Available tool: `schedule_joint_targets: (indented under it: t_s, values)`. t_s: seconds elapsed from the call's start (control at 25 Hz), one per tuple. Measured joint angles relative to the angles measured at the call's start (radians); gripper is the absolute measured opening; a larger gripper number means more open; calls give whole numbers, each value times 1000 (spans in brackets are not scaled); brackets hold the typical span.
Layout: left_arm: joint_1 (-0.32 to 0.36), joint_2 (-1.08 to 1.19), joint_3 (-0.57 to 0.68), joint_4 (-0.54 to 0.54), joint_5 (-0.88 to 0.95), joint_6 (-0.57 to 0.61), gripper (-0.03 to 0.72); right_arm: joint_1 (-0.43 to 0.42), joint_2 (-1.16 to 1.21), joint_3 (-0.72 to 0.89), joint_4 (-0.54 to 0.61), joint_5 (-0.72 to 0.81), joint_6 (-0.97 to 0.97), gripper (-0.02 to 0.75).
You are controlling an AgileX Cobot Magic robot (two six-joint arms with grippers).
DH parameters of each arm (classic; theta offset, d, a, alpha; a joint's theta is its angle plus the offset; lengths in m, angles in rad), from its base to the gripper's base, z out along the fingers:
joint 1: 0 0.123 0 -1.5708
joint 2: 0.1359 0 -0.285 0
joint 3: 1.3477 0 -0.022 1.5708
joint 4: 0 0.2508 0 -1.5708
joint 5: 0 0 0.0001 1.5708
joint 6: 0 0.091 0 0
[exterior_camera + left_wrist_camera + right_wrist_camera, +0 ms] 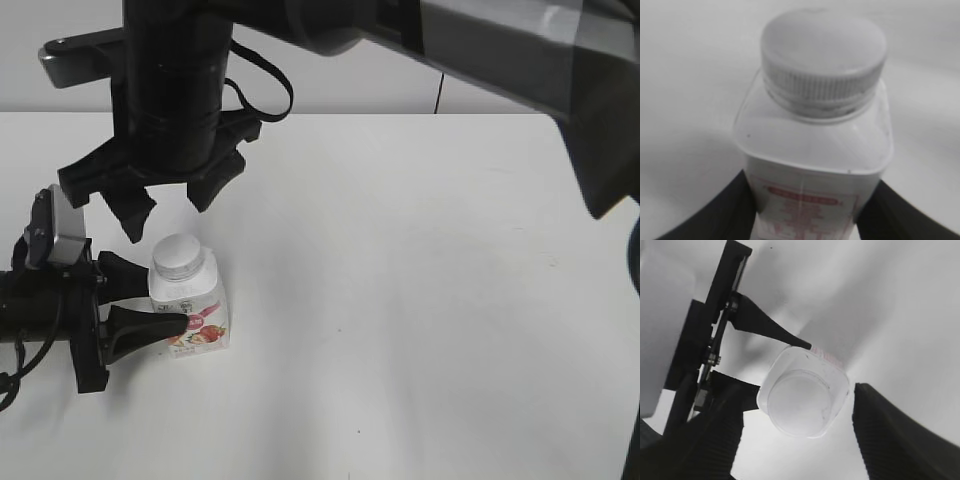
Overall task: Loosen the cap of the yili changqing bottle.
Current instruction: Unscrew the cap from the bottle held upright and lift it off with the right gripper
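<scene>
The yili changqing bottle (190,310) stands upright on the white table at the left, white with a pink-red strawberry label. Its ribbed white cap (181,255) sits on the neck. My left gripper (160,300) is shut on the bottle's body from the left, one finger on each side; the left wrist view shows the bottle (815,150) and cap (824,60) close up between the fingers. My right gripper (172,205) hangs open just above the cap, apart from it. The right wrist view looks straight down on the cap (799,402) between its spread fingers (797,435).
The white table (420,300) stretches to the right and front of the bottle. The right arm's dark body (480,50) crosses the top of the exterior view. A black cable (265,90) loops behind it.
</scene>
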Motion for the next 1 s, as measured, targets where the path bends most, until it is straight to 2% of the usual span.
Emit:
schedule_joint_targets:
  t_s: [0.2, 0.72, 1.0]
  values:
    - [0, 0, 0, -1, 0, 0, 365, 0, 1, 0, 5, 0, 57, 535]
    - [0, 0, 0, -1, 0, 0, 365, 0, 44, 0, -20, 0, 62, 533]
    - [0, 0, 0, -1, 0, -1, 365, 0, 44, 27, 4, -1, 63, 532]
